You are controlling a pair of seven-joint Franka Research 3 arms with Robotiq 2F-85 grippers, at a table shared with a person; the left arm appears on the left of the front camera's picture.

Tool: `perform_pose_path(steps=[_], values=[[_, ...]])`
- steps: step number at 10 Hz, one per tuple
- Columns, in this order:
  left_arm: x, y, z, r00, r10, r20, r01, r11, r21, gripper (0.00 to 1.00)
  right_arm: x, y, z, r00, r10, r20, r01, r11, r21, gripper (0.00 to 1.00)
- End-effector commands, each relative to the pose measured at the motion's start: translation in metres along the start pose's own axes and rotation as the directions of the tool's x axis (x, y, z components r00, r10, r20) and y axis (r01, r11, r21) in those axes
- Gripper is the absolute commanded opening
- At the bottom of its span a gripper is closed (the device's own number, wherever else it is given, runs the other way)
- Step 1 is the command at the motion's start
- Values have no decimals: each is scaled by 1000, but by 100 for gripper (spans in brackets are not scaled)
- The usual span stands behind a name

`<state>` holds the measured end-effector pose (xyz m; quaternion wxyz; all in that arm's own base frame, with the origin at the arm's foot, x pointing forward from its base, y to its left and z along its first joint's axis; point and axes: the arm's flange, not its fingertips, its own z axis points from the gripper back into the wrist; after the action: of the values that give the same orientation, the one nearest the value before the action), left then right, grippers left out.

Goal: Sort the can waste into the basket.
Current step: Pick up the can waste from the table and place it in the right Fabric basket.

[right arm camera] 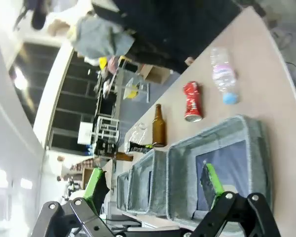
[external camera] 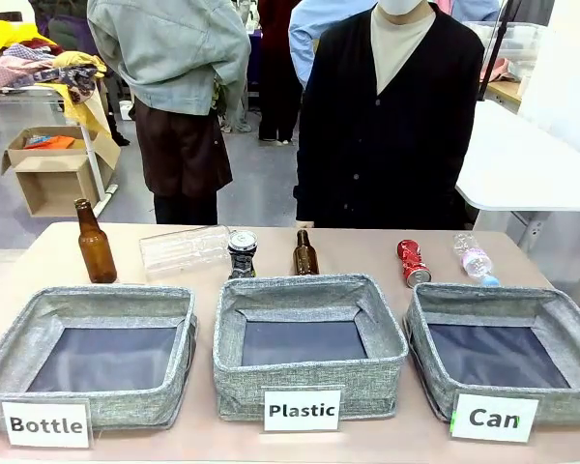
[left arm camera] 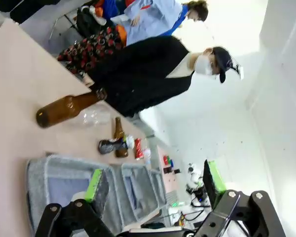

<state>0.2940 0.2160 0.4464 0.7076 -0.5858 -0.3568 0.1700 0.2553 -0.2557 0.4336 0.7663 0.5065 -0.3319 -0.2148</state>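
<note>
Left hand (left arm camera: pixel 154 181): jaws wide apart, green pads facing each other, nothing between them; raised above the counter (external camera: pixel 367 244), with the row of baskets below it.
Right hand (right arm camera: pixel 153 181): jaws wide, empty; one pad shows in front of the Can basket (external camera: pixel 503 295) in the right wrist view.
Red can (external camera: pixel 413 263): crushed, lying on the counter just behind the far left corner of the Can basket, silver end towards the robot; outside the basket.
Black can (external camera: pixel 242 253): crushed, standing upright with its silver top up, just behind the far left corner of the Plastic basket (external camera: pixel 309 288); well apart from the Can basket.
Can basket: rightmost of three, white "Can" card (external camera: pixel 493 418) on its near wall, dark floor bare.
Neighbours of the red can: small clear bottle (external camera: pixel 474 259) with a pink label, lying just to its right.
Neighbours of the black can: large clear bottle (external camera: pixel 184 248) lying just to its left; brown bottle (external camera: pixel 305 253) lying on its side to its right.
Bottle basket (external camera: pixel 106 295): leftmost; tall brown bottle (external camera: pixel 95 244) upright behind it.
Person (external camera: pixel 396 126): stands at the far edge in a dark cardigan.
</note>
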Motion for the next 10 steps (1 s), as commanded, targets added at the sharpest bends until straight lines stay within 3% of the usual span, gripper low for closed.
perform_pose_path(steps=[1,7,10], values=[[-6,3,14,999,-24,-48,25,999,23,100,0,17,-6,998,48,-27,-47,999,25,100],[-6,3,14,999,-24,-48,25,999,23,100,-3,20,-9,999,24,-45,-23,1000,5,100],[-6,3,14,999,-24,-48,25,999,23,100,-11,99,-64,947,239,-215,-280,942,-186,100]])
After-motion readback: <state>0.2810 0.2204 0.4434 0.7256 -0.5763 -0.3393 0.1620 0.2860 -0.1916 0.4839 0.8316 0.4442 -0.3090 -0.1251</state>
